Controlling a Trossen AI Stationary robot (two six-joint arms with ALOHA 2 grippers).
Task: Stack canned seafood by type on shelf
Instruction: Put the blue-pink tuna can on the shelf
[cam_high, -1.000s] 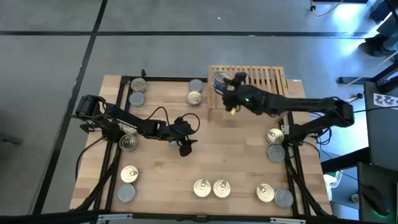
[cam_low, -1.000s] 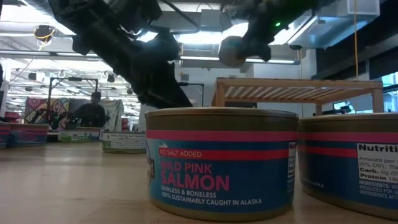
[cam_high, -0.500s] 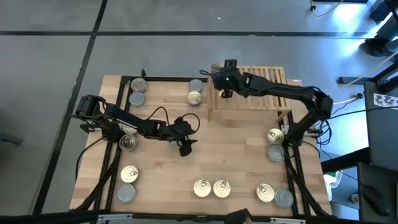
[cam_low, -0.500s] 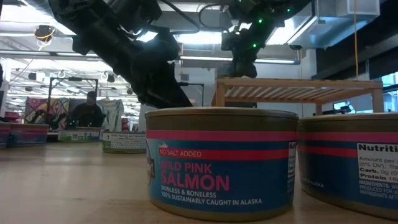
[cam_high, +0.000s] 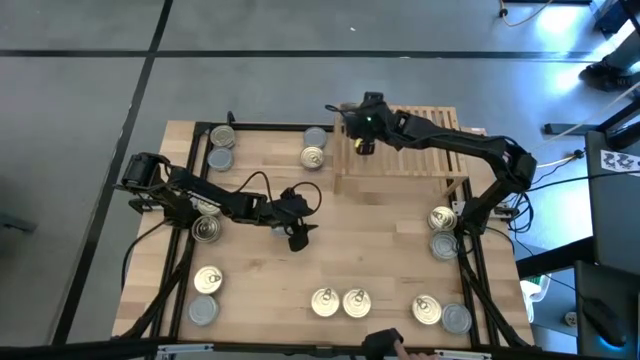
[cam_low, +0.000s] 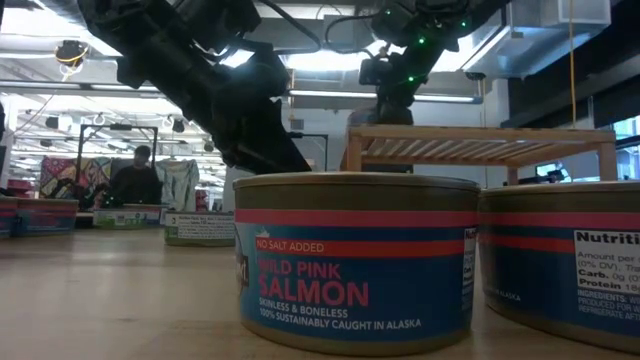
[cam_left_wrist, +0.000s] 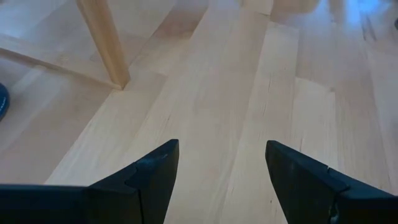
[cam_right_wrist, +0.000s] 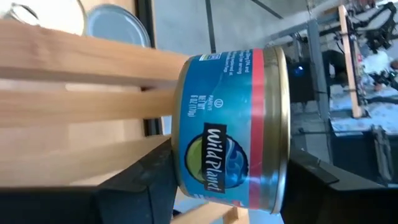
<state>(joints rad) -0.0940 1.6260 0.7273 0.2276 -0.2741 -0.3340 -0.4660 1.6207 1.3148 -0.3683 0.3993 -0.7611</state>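
Right now I am in the placing step, and I will take the scene from the biggest thing down. Across the wooden table (cam_high: 380, 235) the loose tins (cam_high: 340, 302) sit in pairs and singles around the edges: along the near edge, at both sides and at the far left corner, a mix of gold pull-tab tops and plain grey ones. At the far edge stands the slatted shelf (cam_high: 425, 128), and I cannot see any tin resting free on its slats from above.

My right arm reaches over the shelf's left end. The right gripper (cam_high: 358, 122) is clamped on a blue-labelled can (cam_right_wrist: 233, 127), fingers pressing its flat ends; from the wrist camera the can sits against the slats at the shelf's edge, though whether it bears its weight there I cannot say.

My left arm waits low over the middle of the table, left gripper (cam_left_wrist: 217, 171) with fingers apart and nothing between them, only bare boards below.

Next, I judge, I need the can seated flat near the shelf's left end before letting go, leaving room to build a stack of its own kind beside it.
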